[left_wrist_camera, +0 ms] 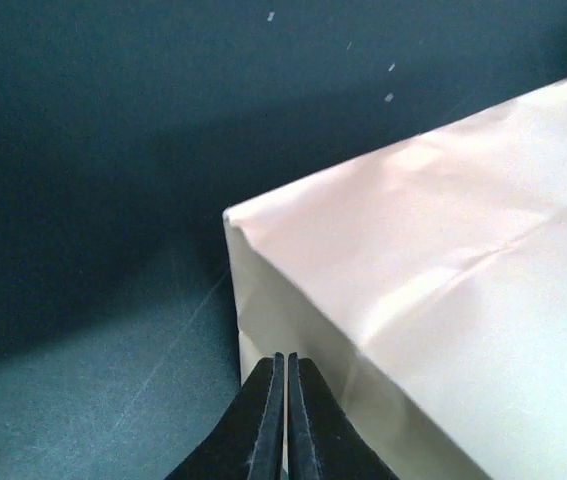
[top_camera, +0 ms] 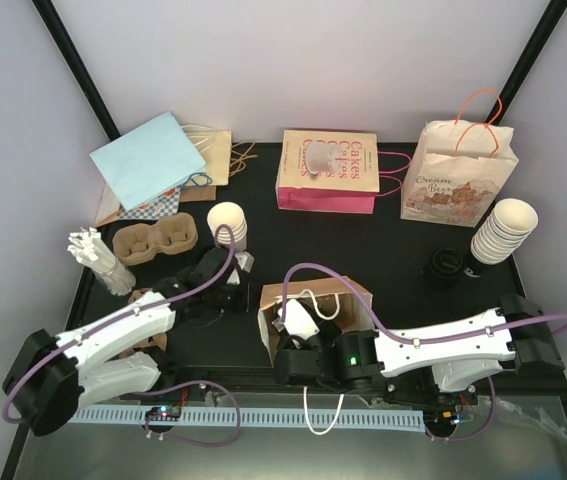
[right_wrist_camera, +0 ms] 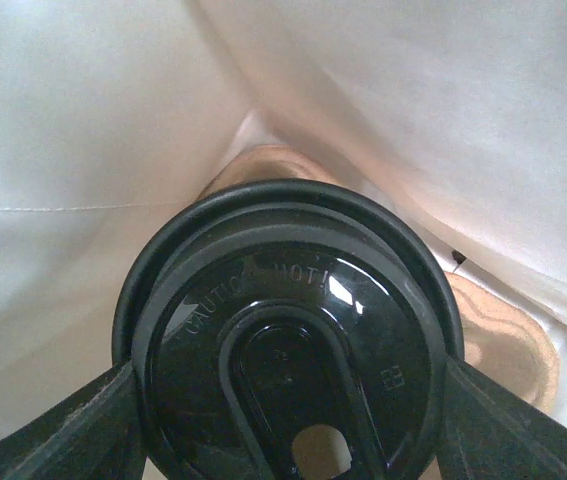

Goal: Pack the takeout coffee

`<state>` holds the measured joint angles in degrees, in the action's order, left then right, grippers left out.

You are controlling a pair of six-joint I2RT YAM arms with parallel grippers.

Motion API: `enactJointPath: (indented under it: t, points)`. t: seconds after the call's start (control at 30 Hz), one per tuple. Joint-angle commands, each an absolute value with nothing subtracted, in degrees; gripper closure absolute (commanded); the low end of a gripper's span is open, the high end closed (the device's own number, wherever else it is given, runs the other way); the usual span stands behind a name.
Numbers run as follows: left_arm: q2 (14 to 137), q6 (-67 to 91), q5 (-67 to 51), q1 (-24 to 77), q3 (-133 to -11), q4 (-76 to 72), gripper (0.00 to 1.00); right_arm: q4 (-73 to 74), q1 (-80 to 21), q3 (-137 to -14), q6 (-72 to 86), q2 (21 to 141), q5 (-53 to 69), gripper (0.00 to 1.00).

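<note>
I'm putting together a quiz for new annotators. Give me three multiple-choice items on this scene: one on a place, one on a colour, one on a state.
1. Where is the takeout coffee cup? A on the pulp carrier; B inside the open brown bag; C atop a cup stack.
2. What colour is its lid? A white; B brown; C black.
3. How does the left gripper stand? A shut; B wide open; C clamped on a lid.
Answers: B, the right gripper holds it between the bag's walls; C, the right wrist view shows a black lid; A, its fingers meet with no gap.
</note>
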<state>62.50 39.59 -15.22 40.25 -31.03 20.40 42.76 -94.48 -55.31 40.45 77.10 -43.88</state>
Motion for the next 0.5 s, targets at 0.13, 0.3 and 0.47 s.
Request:
enactJointPath:
  t: [0.13, 0.3, 0.47]
  points:
    - [53.5, 36.9, -8.6, 37.9, -36.3, 30.7, 0.96, 42.5, -94.7, -54.0, 42.4, 77.9, -40.7, 0.59]
    - [50.4, 36.6, -7.9, 35.6, -36.3, 30.8, 0.92, 41.6, -94.7, -53.5, 41.6, 78.3, -40.0, 0.60]
    - [52.0, 36.0, -9.8, 34.2, -37.5, 28.4, 0.73, 40.4, -95.7, -53.4, 40.6, 79.4, -39.2, 0.60]
